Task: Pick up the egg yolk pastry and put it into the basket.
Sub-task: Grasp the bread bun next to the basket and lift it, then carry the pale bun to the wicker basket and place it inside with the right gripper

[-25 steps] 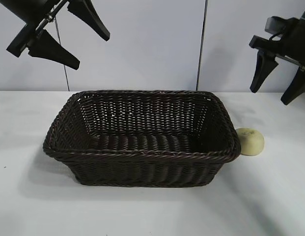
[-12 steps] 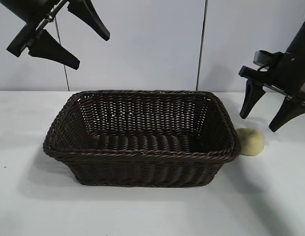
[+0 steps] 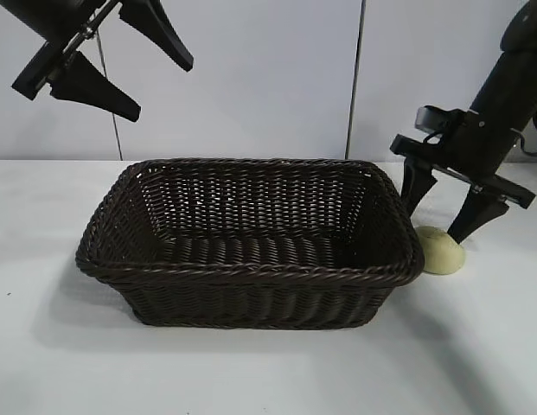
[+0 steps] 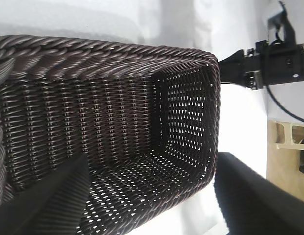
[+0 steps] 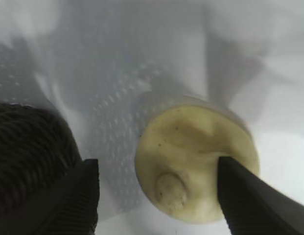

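The egg yolk pastry (image 3: 441, 251) is a pale yellow dome on the white table, just right of the basket (image 3: 251, 272), a dark brown wicker one in the middle. My right gripper (image 3: 439, 214) hangs open right above the pastry, one finger near the basket's right rim, the other over the pastry's far right side. In the right wrist view the pastry (image 5: 191, 156) lies between the open fingers (image 5: 249, 196), nearer one of them. My left gripper (image 3: 134, 78) is open, high at the upper left above the basket (image 4: 117, 122).
A white wall with a dark vertical seam (image 3: 356, 78) stands behind the table. Bare white tabletop (image 3: 268, 372) lies in front of the basket and to its sides.
My right gripper has come down and leftward from the upper right until it stands just above the pastry. The left arm, the basket and the pastry have stayed still.
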`<move>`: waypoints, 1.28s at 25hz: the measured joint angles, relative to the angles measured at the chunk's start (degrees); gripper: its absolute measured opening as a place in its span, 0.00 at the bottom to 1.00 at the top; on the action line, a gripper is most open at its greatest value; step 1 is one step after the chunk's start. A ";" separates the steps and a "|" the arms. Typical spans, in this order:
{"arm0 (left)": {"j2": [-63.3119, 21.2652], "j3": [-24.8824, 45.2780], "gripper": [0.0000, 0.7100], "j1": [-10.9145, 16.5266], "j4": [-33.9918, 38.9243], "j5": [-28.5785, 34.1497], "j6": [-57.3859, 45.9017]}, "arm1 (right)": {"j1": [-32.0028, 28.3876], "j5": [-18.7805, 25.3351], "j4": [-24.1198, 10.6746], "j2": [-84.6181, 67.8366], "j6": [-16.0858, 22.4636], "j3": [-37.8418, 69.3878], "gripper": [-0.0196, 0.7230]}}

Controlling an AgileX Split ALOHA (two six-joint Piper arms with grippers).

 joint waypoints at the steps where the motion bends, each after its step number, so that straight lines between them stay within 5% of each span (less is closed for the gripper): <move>1: 0.00 0.00 0.73 0.00 0.00 0.00 0.00 | 0.31 -0.13 -0.82 0.00 0.48 0.00 0.70; 8: 0.00 0.00 0.73 0.00 0.00 0.00 0.00 | 0.47 -0.08 -5.37 0.00 2.18 -0.10 0.61; 16: 0.00 0.00 0.73 0.00 0.00 0.00 0.00 | 0.47 0.46 -6.12 0.00 2.16 -0.38 0.17; 32: 0.00 0.00 0.73 0.00 0.00 0.05 0.00 | 0.47 3.15 -6.46 -13.93 1.04 -6.41 0.12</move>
